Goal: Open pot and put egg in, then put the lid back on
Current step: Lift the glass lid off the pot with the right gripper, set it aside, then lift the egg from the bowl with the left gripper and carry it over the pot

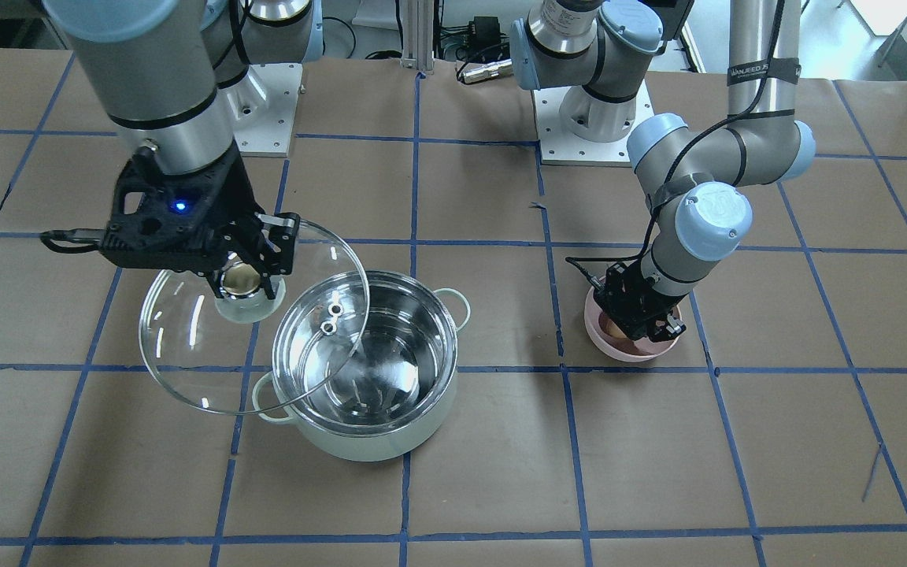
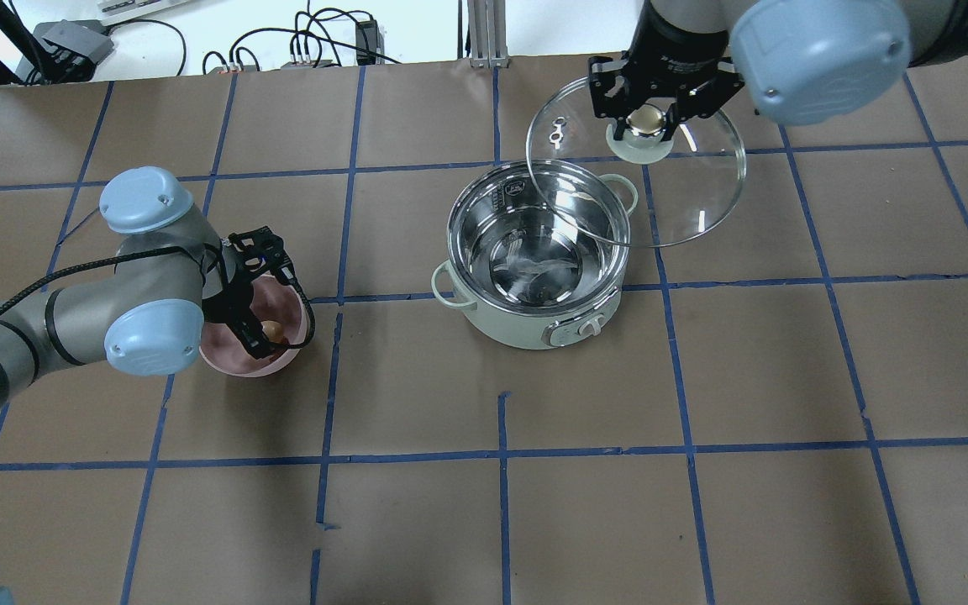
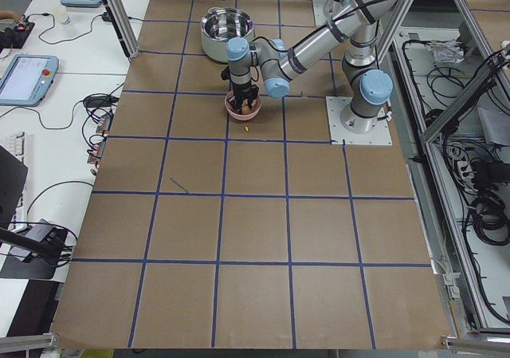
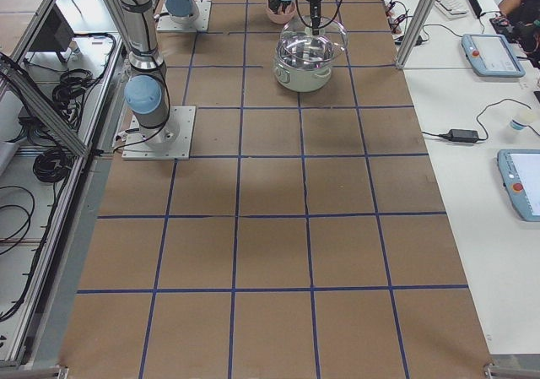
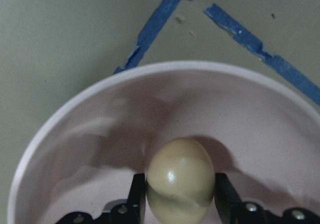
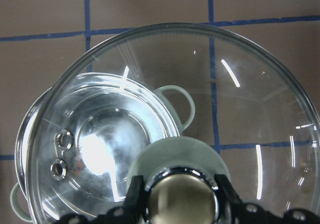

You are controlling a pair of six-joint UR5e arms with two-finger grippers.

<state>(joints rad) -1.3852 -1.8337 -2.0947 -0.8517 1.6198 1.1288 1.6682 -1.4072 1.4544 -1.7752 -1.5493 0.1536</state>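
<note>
Pink bowl point(image 5: 90, 134) with egg point(image 5: 180, 179) inside, mint pot point(image 2: 507, 326) well apart

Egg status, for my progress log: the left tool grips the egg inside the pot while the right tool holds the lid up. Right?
No: the left tool grips the egg inside the pink bowl, not the pot; the left wrist view shows it. Rest holds.

Cut off (bottom edge, wrist views): egg point(image 5: 180, 176) underside, lid knob point(image 6: 183, 200) lower half.
</note>
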